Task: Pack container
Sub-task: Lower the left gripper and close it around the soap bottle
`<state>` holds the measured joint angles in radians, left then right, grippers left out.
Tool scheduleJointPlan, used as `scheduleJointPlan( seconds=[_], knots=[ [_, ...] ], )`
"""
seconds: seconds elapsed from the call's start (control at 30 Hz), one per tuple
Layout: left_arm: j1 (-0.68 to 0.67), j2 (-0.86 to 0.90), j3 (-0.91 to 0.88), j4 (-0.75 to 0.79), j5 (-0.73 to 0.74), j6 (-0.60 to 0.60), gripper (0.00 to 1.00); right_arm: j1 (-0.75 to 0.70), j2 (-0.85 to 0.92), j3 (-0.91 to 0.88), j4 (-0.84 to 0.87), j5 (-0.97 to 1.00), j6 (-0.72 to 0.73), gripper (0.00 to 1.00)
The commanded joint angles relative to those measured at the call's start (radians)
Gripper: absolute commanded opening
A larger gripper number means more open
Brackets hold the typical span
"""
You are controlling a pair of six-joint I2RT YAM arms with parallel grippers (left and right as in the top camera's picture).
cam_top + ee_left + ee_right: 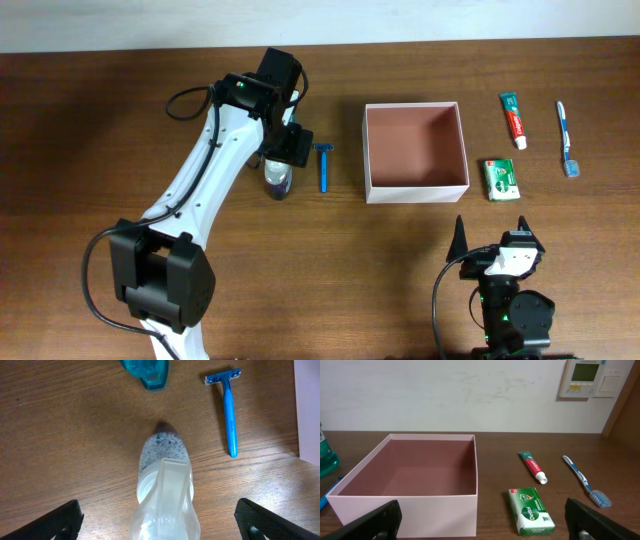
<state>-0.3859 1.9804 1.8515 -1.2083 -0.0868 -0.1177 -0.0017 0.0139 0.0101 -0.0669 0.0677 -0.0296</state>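
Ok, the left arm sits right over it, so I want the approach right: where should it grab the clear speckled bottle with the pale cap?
Grip the clear speckled bottle across its rounded body, below the pale cap, coming straight down from above. It seems to stand upright, and the open left gripper has a finger on each side of it.

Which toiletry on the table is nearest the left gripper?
The clear bottle with speckled contents: it sits between the open fingers of the left gripper, while the blue razor lies off to one side.
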Motion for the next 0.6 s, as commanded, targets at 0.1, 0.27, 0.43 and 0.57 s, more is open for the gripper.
scheduleJointPlan(
  seconds=[0.1,0.27,0.43,0.57],
  knots=[
    [0.002,0.023,0.010,0.000,-0.007,-0.009,0.99,0.008,-0.006,-0.005,-0.006,0.020,0.000,0.99],
    [0.002,0.049,0.010,0.000,-0.008,-0.009,0.99,0.008,-0.006,-0.005,-0.006,0.020,0.000,0.99],
    [0.002,0.068,0.010,0.005,-0.008,-0.009,0.99,0.008,-0.007,-0.005,-0.006,0.020,0.000,0.99],
    [0.002,0.068,0.010,0.018,-0.008,-0.009,0.99,0.008,-0.006,-0.005,-0.006,0.020,0.000,0.99]
  ],
)
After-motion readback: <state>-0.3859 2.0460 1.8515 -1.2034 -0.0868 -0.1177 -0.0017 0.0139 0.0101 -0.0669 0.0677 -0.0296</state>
